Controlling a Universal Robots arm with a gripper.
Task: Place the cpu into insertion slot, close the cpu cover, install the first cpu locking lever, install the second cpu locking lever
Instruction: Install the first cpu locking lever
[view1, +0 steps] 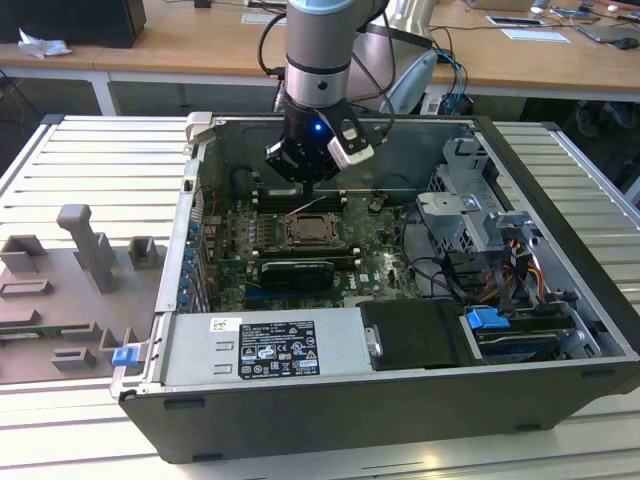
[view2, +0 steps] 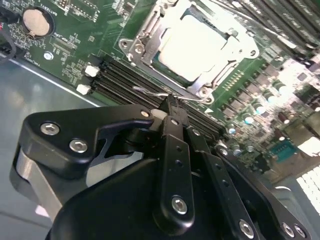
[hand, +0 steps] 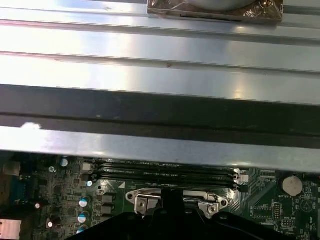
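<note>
The cpu (view2: 192, 45) lies in the insertion slot (view1: 315, 232), its pale metal top showing through the window of the cpu cover (view2: 142, 40), which is folded down flat over it. A thin wire locking lever (view2: 147, 90) stands out along the socket's edge that faces the memory slots. My gripper (view2: 171, 102) is shut, and its tips meet right at this wire; whether they clamp it I cannot tell. In the exterior view the gripper (view1: 312, 188) hangs just behind the socket, low inside the case. The first wrist view shows the cover's edge (hand: 145, 202) just beyond the fingertips.
Black memory slots (view2: 125, 75) run beside the socket, under the gripper. A long black ribbed card (view1: 292, 272) lies in front of it. The power supply (view1: 270, 345), the drive cage (view1: 480, 215) and the case's back wall (view1: 400, 150) close in the space. Grey fixtures (view1: 85, 250) stand on the exterior view's left.
</note>
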